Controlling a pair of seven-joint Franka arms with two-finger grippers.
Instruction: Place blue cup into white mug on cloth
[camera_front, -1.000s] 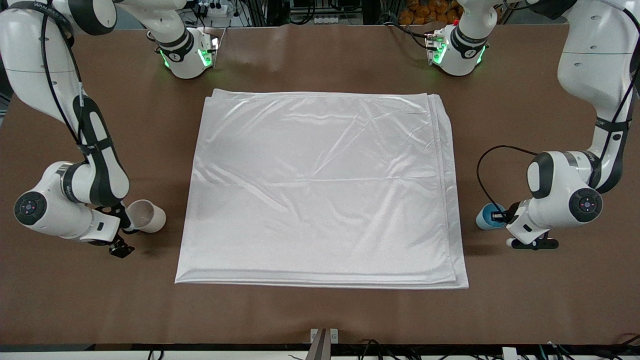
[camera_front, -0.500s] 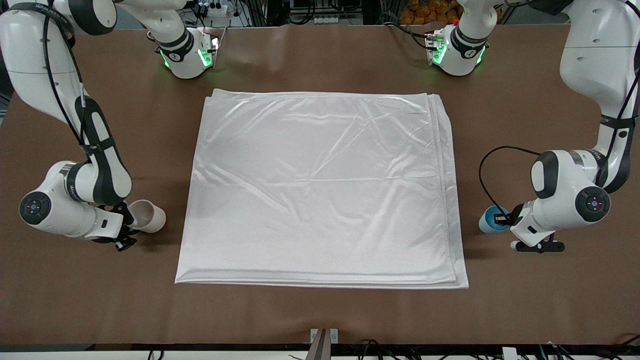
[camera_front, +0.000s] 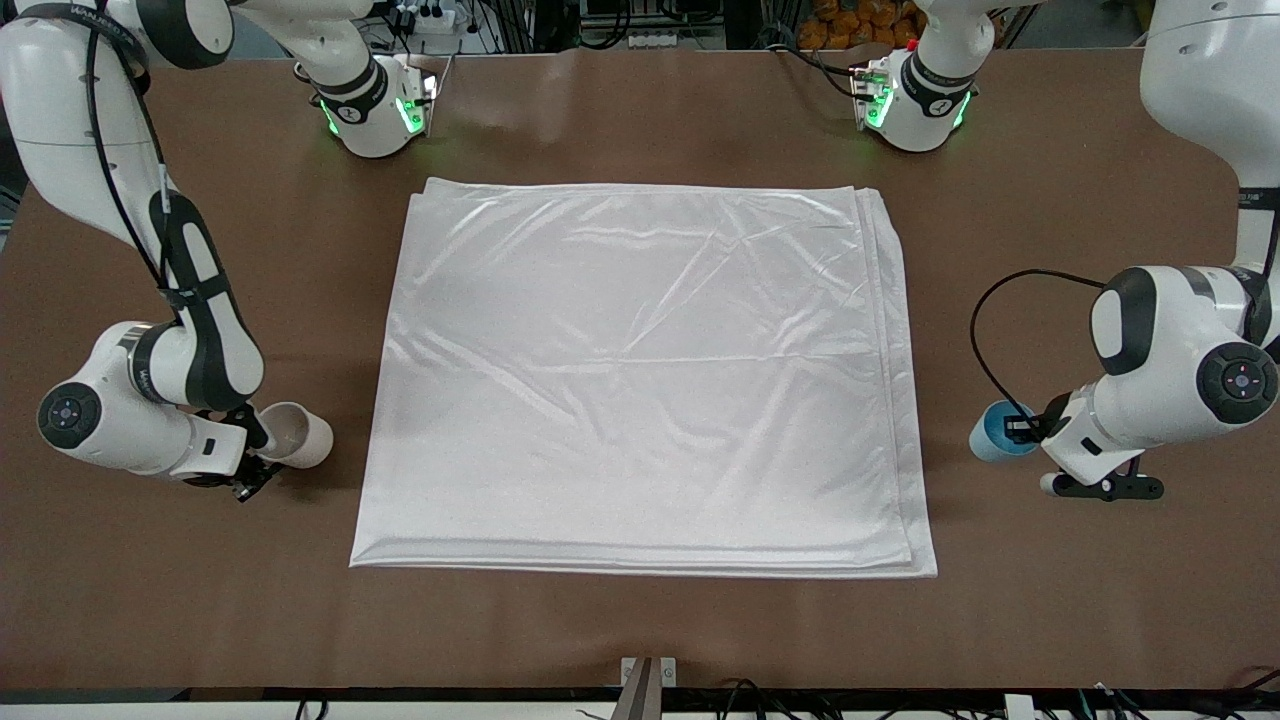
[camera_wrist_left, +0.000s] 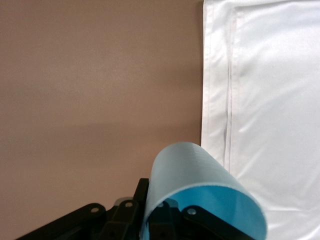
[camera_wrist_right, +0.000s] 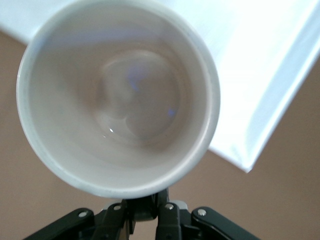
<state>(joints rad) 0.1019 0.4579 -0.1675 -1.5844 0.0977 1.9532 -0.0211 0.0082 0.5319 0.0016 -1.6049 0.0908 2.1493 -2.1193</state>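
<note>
Bright, even overhead light; sheen on the cloth (camera_front: 640, 370); soft shadows.

Light-blue cup (camera_front: 995, 432) tilted beside creased white cloth (camera_front: 640, 375), cream-white mug (camera_front: 297, 434) tipped at its other edge

A brown surface (camera_front: 640, 630) spreads under and around both sets of jaws, with a small metal bracket (camera_front: 648, 672) at its near edge, well apart from either.

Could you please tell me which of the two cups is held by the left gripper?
The blue cup, handleless, held by the left gripper toward the left arm's end of the table. The white mug is in the right gripper.
</note>
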